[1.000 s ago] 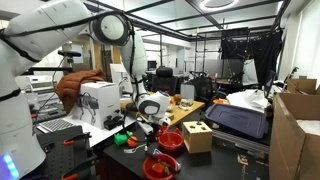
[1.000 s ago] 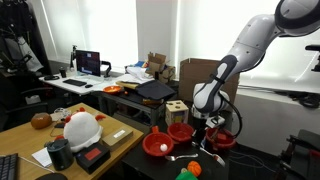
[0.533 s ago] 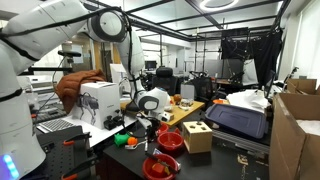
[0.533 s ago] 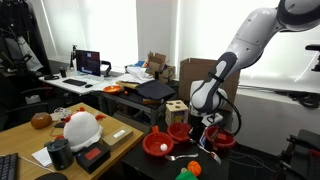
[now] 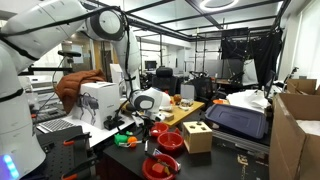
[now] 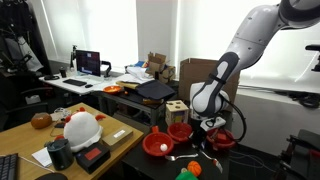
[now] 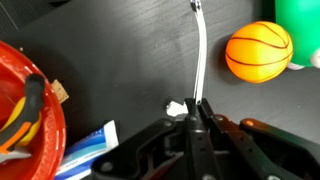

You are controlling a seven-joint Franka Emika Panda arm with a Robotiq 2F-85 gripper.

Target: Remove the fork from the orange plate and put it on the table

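Note:
In the wrist view my gripper (image 7: 198, 106) is shut on the thin white fork (image 7: 200, 50), which hangs over the dark table (image 7: 110, 50). The fork's far end points away from me. An orange plate (image 7: 25, 110) with yellow and black items in it lies at the left edge, apart from the fork. In both exterior views the gripper (image 5: 140, 119) (image 6: 205, 136) hovers low over the table beside the red-orange dishes (image 5: 170, 140) (image 6: 158, 145). The fork can just be made out there.
An orange ball (image 7: 259, 50) and a green object (image 7: 300, 25) lie to the right of the fork. A blue-and-white packet (image 7: 85, 150) lies by the plate. A wooden cube (image 5: 197, 135) (image 6: 176, 109) stands behind the dishes. A second red-orange dish (image 5: 160, 166) sits near the table's edge.
The arm has shifted slightly sideways over the table with the gripper still shut. The dishes and cube have not moved.

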